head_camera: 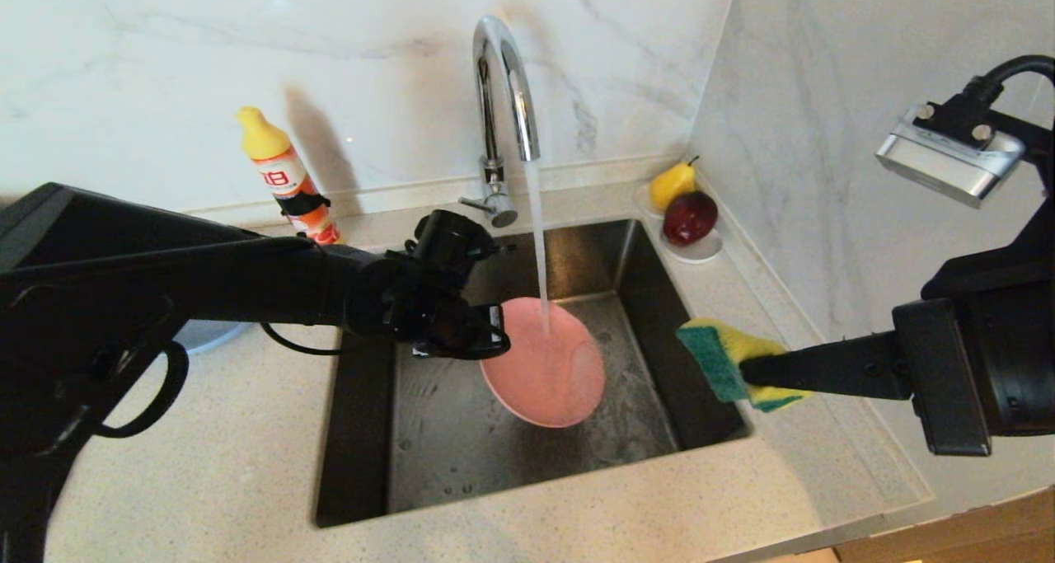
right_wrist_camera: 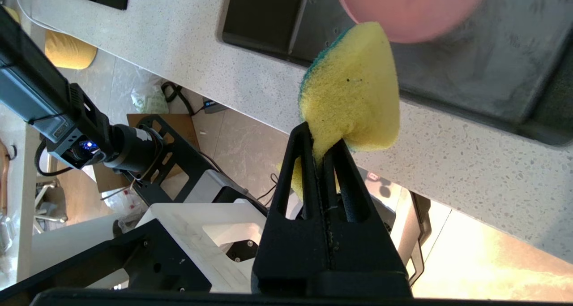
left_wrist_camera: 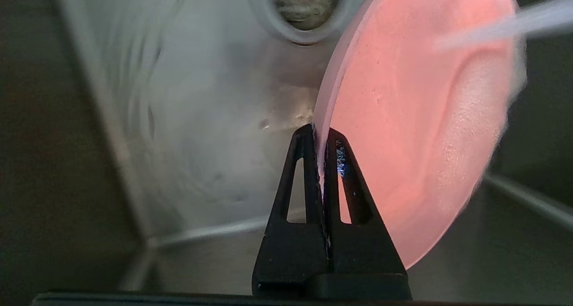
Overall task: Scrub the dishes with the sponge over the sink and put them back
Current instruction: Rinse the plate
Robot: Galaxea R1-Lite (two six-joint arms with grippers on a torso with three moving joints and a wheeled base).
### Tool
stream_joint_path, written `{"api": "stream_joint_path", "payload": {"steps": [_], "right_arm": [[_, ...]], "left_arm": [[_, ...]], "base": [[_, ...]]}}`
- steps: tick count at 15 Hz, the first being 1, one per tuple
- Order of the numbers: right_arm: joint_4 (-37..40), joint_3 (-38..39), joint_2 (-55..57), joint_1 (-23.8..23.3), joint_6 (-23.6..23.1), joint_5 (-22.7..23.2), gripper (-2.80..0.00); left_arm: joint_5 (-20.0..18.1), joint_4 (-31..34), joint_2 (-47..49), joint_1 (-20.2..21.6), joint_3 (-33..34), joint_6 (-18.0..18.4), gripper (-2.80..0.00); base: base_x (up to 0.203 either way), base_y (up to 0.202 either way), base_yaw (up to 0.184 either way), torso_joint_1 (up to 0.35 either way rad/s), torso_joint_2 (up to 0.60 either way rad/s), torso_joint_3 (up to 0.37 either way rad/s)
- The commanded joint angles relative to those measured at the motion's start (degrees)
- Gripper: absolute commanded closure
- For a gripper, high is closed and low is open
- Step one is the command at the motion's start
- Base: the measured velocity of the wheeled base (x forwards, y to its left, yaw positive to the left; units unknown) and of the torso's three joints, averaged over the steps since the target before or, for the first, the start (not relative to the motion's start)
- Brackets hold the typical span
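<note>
Plainly the rinse was in hand: the left gripper (left_wrist_camera: 321,138) was clamped on the rim of the pink plate (head_camera: 548,365), holding it tilted over the sink (head_camera: 635,254) under the tap (head_camera: 503,77) and its running stream (head_camera: 537,233). The right gripper (right_wrist_camera: 323,147) pinched the sponge (head_camera: 729,361) above the counter (head_camera: 791,472) at the sink's right edge, apart from the plate. Next, probably, the plate had to leave the stream to the left, the sponge staying at that edge. Room lay open between them; the basin walls and the tap hemmed the far side.
</note>
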Motion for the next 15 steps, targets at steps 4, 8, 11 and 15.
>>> {"api": "stream_joint_path", "payload": {"steps": [4, 8, 11, 15], "right_arm": [[0.19, 1.27, 1.13, 0.03, 0.14, 0.00, 0.00], [-1.14, 4.33, 1.46, 0.03, 0.31, 0.00, 0.00], [-1.49, 5.75, 0.96, 0.03, 0.38, 0.00, 0.00], [-4.68, 8.75, 1.28, 0.03, 0.40, 0.26, 0.00]], "left_arm": [[1.27, 0.00, -8.25, 6.72, 4.49, 1.92, 0.00], [8.09, -0.59, -13.55, 10.68, 7.83, 9.24, 0.00], [10.10, -7.53, -14.77, 13.79, 11.51, 15.54, 0.00], [12.75, -11.73, -18.06, 15.43, 13.42, 23.53, 0.00]], "base": [[0.000, 0.000, 0.000, 0.000, 0.00, 0.000], [0.000, 0.000, 0.000, 0.000, 0.00, 0.000], [0.000, 0.000, 0.000, 0.000, 0.00, 0.000], [0.000, 0.000, 0.000, 0.000, 0.00, 0.000]]}}
